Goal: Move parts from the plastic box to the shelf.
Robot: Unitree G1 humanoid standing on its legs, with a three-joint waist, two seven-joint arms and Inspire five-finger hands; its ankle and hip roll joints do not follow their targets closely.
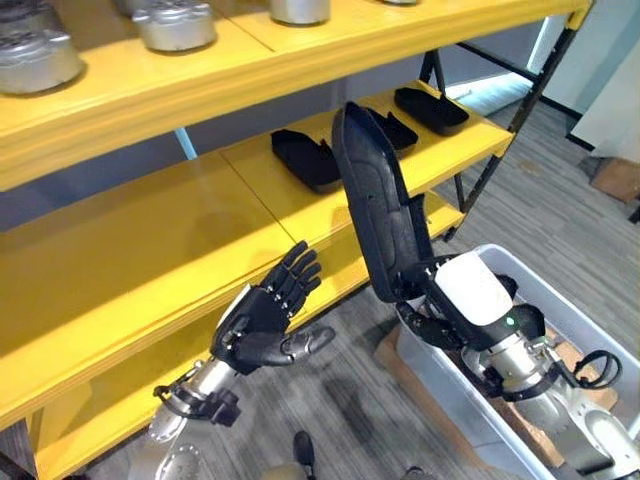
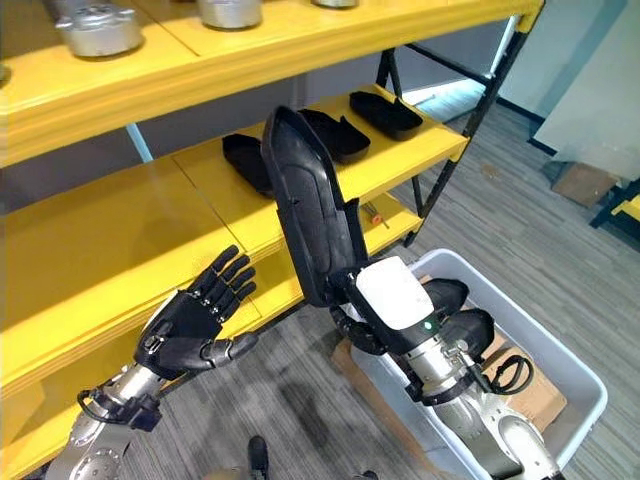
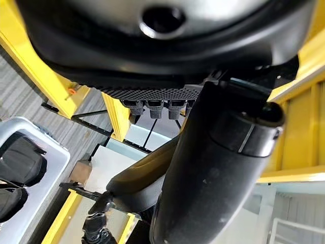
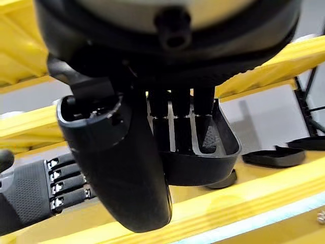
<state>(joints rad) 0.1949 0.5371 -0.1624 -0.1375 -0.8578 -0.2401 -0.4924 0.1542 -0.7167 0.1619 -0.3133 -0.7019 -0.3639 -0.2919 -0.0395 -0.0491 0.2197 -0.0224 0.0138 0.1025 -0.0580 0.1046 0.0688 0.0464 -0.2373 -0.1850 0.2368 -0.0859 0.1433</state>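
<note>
right hand [image 1: 470, 300] grips black part [image 1: 375, 195] above plastic box [image 1: 590, 335].

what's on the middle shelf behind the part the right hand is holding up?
Three black parts lie on the middle shelf. The held part in the right hand covers part of the middle one.

Silver metal pots [image 1: 175, 25]; grey plank floor [image 1: 560, 190]
</note>
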